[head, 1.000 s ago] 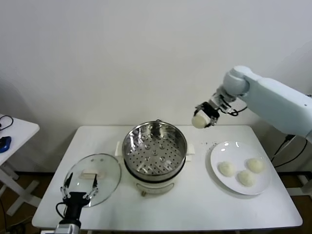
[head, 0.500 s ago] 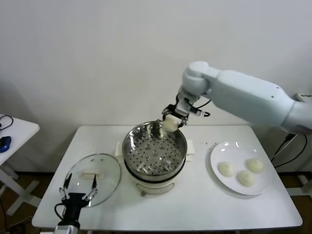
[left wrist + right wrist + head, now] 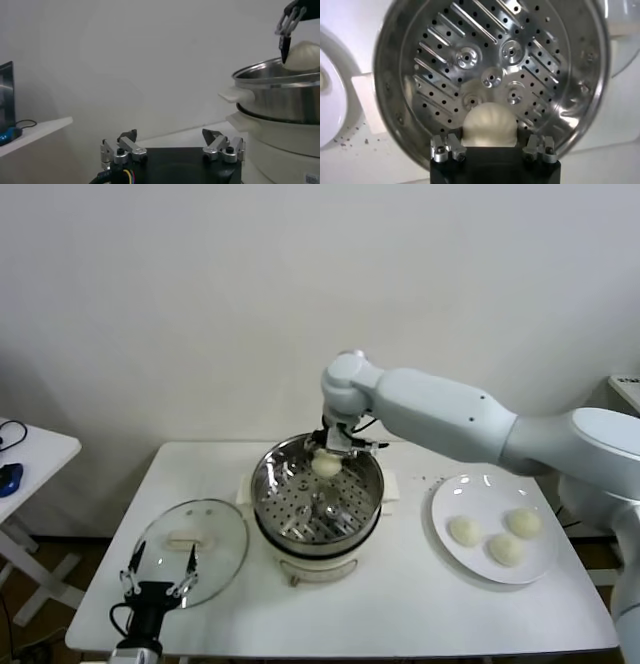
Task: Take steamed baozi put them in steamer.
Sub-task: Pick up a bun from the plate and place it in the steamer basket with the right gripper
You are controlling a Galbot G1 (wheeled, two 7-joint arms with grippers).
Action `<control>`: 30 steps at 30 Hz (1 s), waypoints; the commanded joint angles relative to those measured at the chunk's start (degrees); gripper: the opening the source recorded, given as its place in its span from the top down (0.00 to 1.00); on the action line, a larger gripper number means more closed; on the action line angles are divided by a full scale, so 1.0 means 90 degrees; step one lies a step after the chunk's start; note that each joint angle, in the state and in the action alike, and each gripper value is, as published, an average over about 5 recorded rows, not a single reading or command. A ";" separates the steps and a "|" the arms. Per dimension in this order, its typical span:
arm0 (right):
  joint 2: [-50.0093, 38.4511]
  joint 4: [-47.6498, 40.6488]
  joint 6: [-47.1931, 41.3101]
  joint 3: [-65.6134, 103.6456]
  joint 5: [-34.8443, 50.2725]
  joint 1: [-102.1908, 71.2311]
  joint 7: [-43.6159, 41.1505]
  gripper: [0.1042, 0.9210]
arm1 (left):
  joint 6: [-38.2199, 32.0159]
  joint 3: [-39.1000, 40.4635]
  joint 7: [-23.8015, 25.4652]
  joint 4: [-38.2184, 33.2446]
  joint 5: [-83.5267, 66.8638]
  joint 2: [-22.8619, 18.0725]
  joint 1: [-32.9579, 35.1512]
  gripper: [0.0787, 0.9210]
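Now the right hand (image 3: 327, 456) hangs over the far side of the steamer (image 3: 316, 502), pinching one bun (image 3: 326, 465) just above the perforated tray (image 3: 485, 75) directly below it; three more buns (image 3: 487, 536) sit on the plate (image 3: 452, 496) well off to its side. The bun looks light, soft and easily dented, so a gentle pinch across its round sides seems best. The left hand (image 3: 172, 148) rests spread by the glass lid (image 3: 190, 549) on the counter (image 3: 420, 604).

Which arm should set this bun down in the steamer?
Right. The right gripper already holds a bun over the steamer; the left gripper sits low by the glass lid.
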 commanded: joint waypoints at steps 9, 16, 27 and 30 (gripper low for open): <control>0.0345 -0.0434 0.0300 0.0122 -0.0727 -0.0500 0.0035 0.26 | 0.0075 0.0009 -0.0008 0.0032 -0.0008 -0.0004 -0.0090 0.12; 0.0376 -0.0475 0.0380 0.0168 -0.0829 -0.0552 0.0121 0.20 | 0.0104 0.0012 -0.0008 0.0047 -0.0011 -0.0002 -0.0136 0.12; 0.0054 -0.0121 0.0619 0.0228 -0.0370 -0.0158 -0.0184 0.12 | 0.0127 0.0008 -0.0007 0.0024 -0.0001 0.0006 -0.0156 0.12; -0.0310 0.0299 0.0515 0.0103 0.0254 0.0268 -0.0308 0.12 | 0.0140 0.0005 -0.0008 0.0012 0.0004 0.0008 -0.0162 0.12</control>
